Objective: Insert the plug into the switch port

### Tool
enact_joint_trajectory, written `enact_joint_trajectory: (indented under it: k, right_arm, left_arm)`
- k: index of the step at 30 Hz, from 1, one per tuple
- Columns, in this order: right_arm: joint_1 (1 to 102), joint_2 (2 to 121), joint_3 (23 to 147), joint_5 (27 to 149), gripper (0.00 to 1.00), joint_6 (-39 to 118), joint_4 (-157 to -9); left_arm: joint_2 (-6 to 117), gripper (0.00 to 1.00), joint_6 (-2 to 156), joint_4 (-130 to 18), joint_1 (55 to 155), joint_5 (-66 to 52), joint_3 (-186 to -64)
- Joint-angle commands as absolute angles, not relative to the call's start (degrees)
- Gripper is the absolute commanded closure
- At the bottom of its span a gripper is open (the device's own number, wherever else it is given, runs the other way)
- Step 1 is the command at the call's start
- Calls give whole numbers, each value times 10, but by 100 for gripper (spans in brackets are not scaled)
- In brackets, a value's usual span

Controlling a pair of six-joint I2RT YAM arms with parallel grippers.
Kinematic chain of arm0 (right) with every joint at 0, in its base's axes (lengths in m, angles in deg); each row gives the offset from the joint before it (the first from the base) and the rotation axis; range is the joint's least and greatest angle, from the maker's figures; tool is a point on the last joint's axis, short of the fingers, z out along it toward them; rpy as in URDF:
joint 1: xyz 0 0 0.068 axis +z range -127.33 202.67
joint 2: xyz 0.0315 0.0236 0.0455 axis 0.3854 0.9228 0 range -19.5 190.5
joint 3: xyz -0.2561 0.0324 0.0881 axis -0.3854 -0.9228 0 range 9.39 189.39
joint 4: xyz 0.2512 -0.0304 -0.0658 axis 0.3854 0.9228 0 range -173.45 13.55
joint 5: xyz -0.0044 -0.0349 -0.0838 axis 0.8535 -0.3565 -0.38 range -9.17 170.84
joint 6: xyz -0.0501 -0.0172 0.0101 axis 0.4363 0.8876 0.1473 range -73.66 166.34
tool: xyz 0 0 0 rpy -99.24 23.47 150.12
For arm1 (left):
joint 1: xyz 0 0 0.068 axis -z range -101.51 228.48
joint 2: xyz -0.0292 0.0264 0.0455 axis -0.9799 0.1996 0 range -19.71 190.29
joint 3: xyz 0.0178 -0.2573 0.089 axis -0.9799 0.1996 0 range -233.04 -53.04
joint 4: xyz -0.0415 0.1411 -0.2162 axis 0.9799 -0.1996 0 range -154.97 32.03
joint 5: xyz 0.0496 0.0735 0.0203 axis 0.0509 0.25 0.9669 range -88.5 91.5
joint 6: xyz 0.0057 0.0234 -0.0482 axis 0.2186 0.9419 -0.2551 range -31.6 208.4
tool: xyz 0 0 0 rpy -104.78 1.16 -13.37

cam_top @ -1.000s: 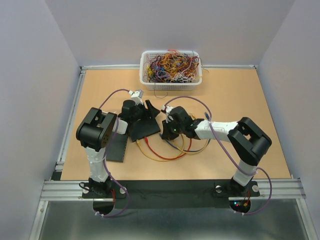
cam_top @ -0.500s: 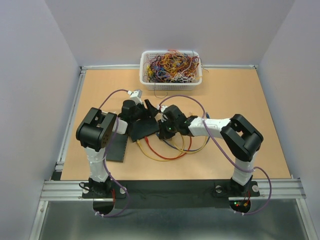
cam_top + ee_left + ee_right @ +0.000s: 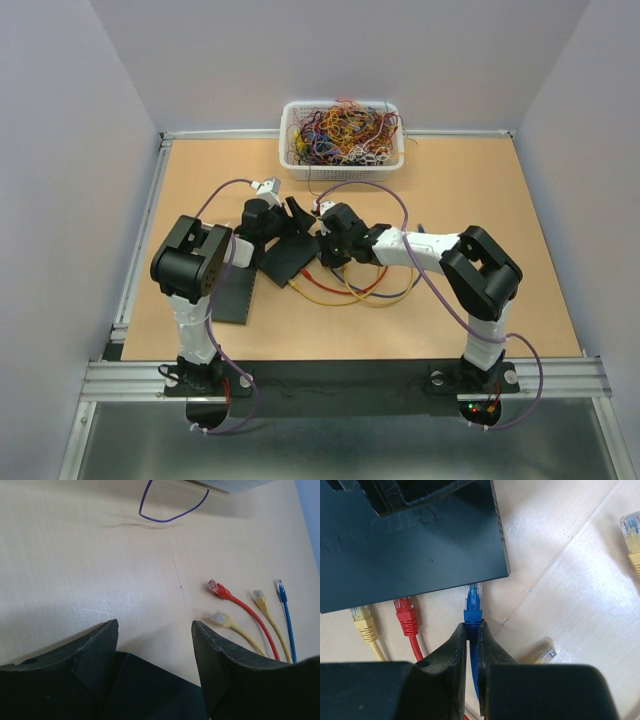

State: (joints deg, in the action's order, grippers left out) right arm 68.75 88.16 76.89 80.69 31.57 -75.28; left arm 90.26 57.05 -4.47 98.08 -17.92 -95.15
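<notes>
The black switch (image 3: 410,545) lies left of the table's middle, also as the switch (image 3: 290,257) in the top view. My left gripper (image 3: 155,627) straddles the switch (image 3: 150,690), a finger against each side. My right gripper (image 3: 474,627) is shut on the boot of a blue plug (image 3: 473,600). The plug's clear tip points at the switch's front edge and reaches just under it; whether it sits in a port is hidden. A red plug (image 3: 406,614) and a yellow plug (image 3: 362,617) meet the same edge to its left. From above, the right gripper (image 3: 322,248) is right beside the switch.
A white basket (image 3: 343,165) of tangled cables stands at the back. Red, yellow and blue cables (image 3: 350,288) loop on the table under the right arm. Loose plugs (image 3: 250,600) lie ahead of the left gripper, two more yellow ones (image 3: 542,652) beside the right. A black pad (image 3: 232,295) lies at the left.
My right gripper has moved away from me, up to the switch, dragging the blue cable along. The switch has turned slightly with the left gripper.
</notes>
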Motion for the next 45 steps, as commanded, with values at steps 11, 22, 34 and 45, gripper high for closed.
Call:
enact_joint_trajectory:
  k: [11,22,34,45]
  right_arm:
    - [684,845,746,806,100,311,-810]
    - [687,816,693,806,100,294,-811]
    - [704,818,711,829,100,291,-810]
    - [716,861,757,827,100,299,-810]
  left_arm:
    - [884,26,594,-216,980,-90,-949]
    - [797,27,585,-341,983,10,-953]
    - [744,28,563,-334,1013,41,-885]
    - [772,32,555,-292,1025,-6,-864]
